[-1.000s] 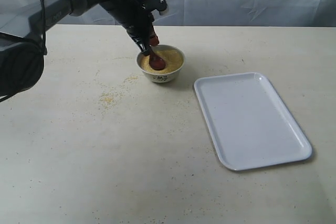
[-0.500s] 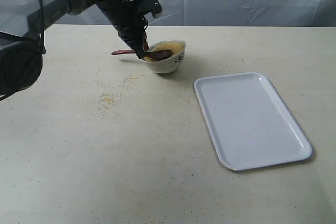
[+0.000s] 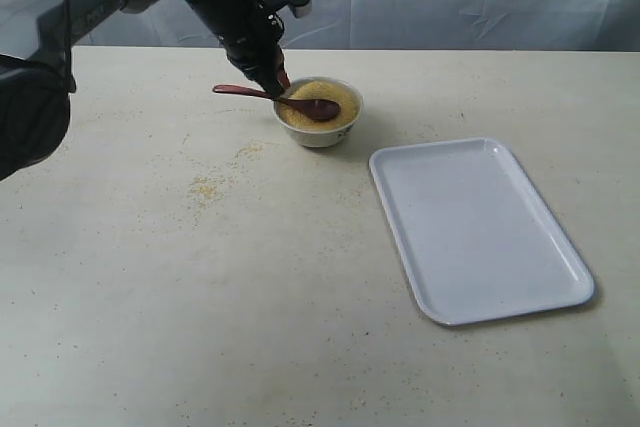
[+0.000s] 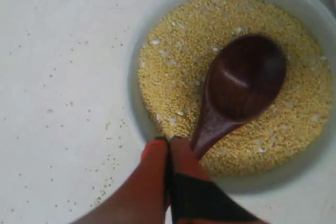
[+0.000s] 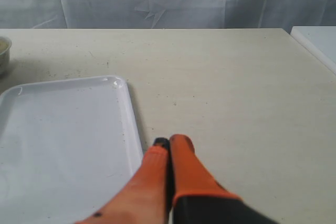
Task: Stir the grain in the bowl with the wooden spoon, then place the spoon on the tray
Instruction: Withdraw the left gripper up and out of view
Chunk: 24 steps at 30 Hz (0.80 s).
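Over on the left, a loose scatter of spilled grains [image 3: 208,187] lies on the pale table [image 3: 150,297], near the bowl but apart from it. Next comes the left gripper [image 3: 274,85], reaching down from the far left corner. Its fingers are drawn tight together, with no gap to see, and they hold nothing; the slim handle of the wooden spoon [image 3: 300,104] lies loose by them. The handle end sticks out leftward past the rim, roughly level. The oval scoop lies hollow side up on the grain [image 3: 335,97], which fills the small white bowl [image 3: 318,137] almost to its rim. The bowl stands upright. To its right, well apart, the white tray [image 3: 480,237] lies flat with nothing on it. Beside the tray's edge, the right gripper [image 5: 169,141] hangs over the table, fingers pressed closed on nothing.
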Motion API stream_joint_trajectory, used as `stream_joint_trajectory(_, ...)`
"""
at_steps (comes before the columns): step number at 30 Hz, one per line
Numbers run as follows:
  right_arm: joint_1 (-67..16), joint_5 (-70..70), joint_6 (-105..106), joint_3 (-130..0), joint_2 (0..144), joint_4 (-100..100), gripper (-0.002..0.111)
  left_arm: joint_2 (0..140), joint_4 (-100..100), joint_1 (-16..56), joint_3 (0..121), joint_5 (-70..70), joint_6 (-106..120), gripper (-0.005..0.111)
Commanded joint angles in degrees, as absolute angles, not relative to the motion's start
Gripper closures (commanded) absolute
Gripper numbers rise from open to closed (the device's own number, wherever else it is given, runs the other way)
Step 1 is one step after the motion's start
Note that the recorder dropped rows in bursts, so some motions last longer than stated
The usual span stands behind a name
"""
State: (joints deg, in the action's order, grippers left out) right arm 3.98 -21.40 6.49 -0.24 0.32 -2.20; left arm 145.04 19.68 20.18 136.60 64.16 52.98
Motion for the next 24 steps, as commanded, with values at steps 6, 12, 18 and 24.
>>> stream_joint_trajectory(6, 3.93, -20.71, 6.50, 0.00, 0.00, -2.43, 0.109, 133.64, 15.85, 14.55, 136.83, 61.78, 25.78, 0.107)
stream_joint_trajectory(12, 3.93, -20.71, 6.50, 0.00, 0.00, -2.43, 0.109, 126.69, 3.25, 9.66, 136.83, 65.02, 7.30, 0.107)
stream_joint_trajectory(18, 3.93, -20.71, 6.50, 0.00, 0.00, -2.43, 0.109, 120.61, 2.98, 8.56, 134.44, 65.25, 7.96, 0.107)
stream_joint_trajectory(24, 3.93, -20.71, 6.50, 0.00, 0.00, -2.43, 0.109, 113.99, 2.83, 8.56, 129.03, 61.48, 6.55, 0.107)
